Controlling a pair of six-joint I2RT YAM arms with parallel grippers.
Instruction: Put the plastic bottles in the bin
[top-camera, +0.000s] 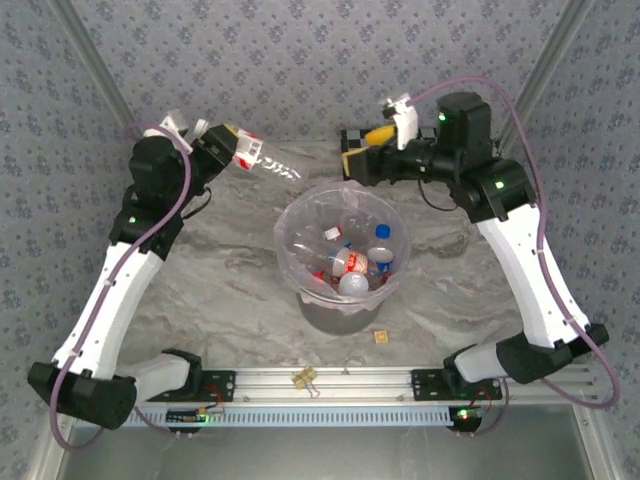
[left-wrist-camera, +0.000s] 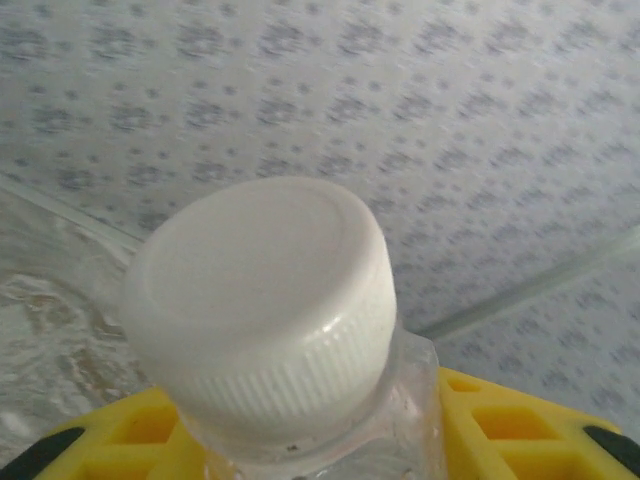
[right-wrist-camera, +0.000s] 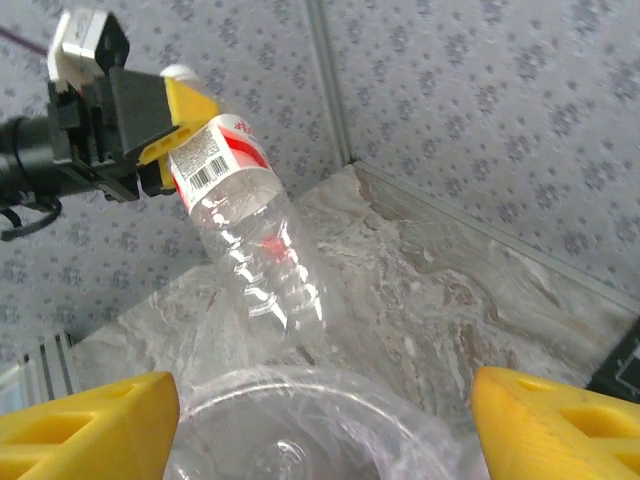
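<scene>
Overhead, the left end effector pinches a clear bottle just below its cap, at the red-and-white label. The bottle is raised off the counter and tilted, with its base pointing down toward the far-left rim of the bin. The base is near that rim but not inside it. The bin is round and grey, lined with a clear pinkish bag, and stands on the marbled counter between the two arms. Several other bottles with red, blue and white caps lie heaped inside it.

The right end effector is held level just beyond the far-right rim of the bin. Its jaws are spread and nothing is between them.

Left wrist view: the white cap of the bottle sits close to the lens, with the yellow fingers pressed against the neck on both sides.

Right wrist view: the left end effector grips the bottle at the label, and the body slants down over the bag-lined rim. The right arm's own yellow fingers stand wide apart at the lower corners.

A small tan cube rests on the counter near the bin's near side.
</scene>
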